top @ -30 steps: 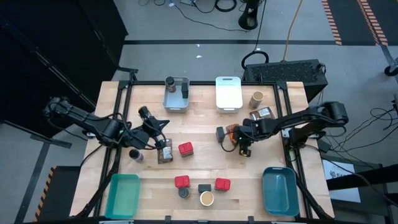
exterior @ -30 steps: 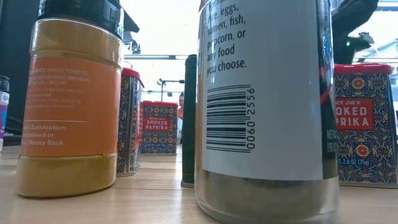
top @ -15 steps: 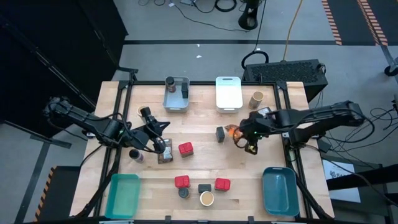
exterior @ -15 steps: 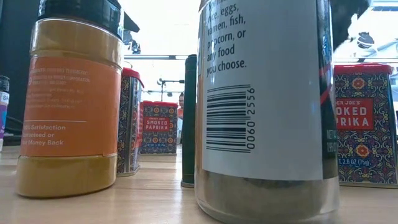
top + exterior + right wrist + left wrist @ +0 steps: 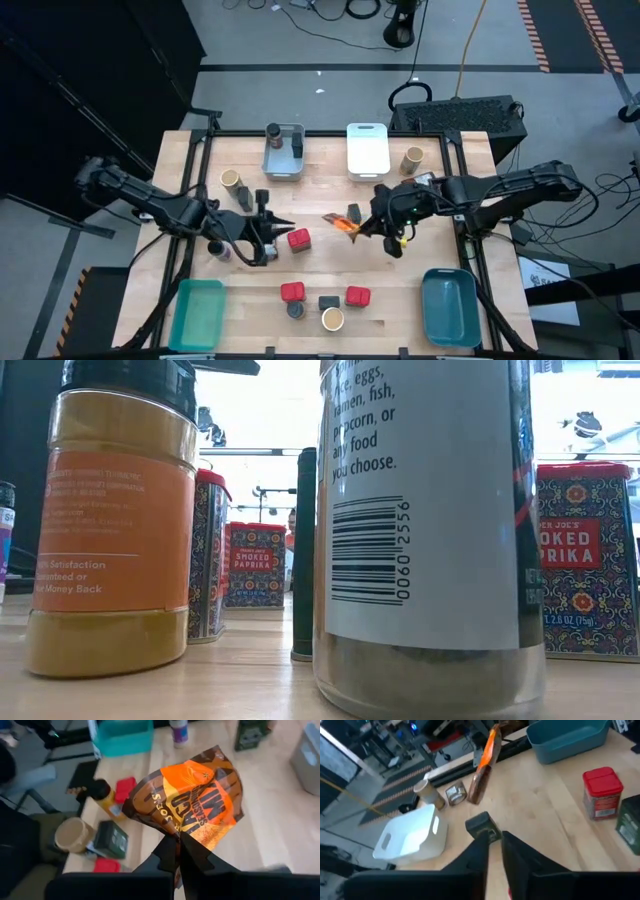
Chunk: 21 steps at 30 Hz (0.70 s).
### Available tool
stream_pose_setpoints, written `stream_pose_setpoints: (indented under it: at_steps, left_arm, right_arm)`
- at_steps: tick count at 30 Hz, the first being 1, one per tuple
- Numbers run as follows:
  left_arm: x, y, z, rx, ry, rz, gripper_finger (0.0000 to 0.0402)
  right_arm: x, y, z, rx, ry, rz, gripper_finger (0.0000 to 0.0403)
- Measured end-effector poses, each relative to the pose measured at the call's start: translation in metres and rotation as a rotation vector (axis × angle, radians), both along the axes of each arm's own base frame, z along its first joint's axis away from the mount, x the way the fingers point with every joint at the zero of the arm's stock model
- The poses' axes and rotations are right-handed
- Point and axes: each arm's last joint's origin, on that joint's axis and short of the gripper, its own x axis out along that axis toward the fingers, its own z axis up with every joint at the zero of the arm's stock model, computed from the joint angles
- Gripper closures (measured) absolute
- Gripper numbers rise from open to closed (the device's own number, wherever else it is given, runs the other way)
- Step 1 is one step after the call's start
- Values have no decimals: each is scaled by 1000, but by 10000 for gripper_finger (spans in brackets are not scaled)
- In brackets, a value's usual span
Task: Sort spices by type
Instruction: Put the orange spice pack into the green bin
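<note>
Orange-and-brown printed packet [image 5: 192, 795]: pinched by one edge in the right gripper [image 5: 178, 851], fingers pressed together on it, carried above the middle of the worktop [image 5: 330, 265], clear of the wood.

Left gripper [image 5: 493, 840]: near the worktop's left-middle, just beside a red tin [image 5: 298, 239] and a dark jar [image 5: 218, 250]; fingers close together with a slim gap; they grip nothing.

Sorted so far, as judged:
- Grey bin [image 5: 283, 152], far edge: two dark jars inside.
- White bin [image 5: 367, 150], far edge: nothing seen in it.
- Teal bin [image 5: 198, 313], near-left corner, and blue bin [image 5: 449, 305], near-right corner: nothing seen in them.

Left to sort:
- Cluster at the near edge: two red tins, a dark box, a dark jar, a tan-topped jar [image 5: 332, 319].
- Tan-topped jars near the far-left and far-right edges.
- Second packet [image 5: 425, 183] by the right edge.

Task judged early; most items stand loose.

Hard to make out: the low view is filled by an orange-labelled jar [image 5: 115, 520] and a barcoded jar [image 5: 425, 530], with the worktop beyond them partly hidden.
</note>
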Motion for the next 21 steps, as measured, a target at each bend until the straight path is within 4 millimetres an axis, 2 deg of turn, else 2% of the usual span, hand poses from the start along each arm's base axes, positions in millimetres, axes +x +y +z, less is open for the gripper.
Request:
stream_pose_setpoints:
  at_steps: [5,8,16,21]
  left_arm:
    - [10,-4,-4,15,-25,-10,261]
    - [12,-5,-7,18,-17,-10,233]
    - [26,-5,-18,15,-9,7,224]
    - [34,2,-25,20,6,43,223]
  right_arm:
    - [20,2,-12,34,-4,-1,403]
    - [28,1,-18,46,1,-16,403]
    - [44,-2,-26,31,-47,-11,403]
    - [46,-1,-23,18,-83,2,403]
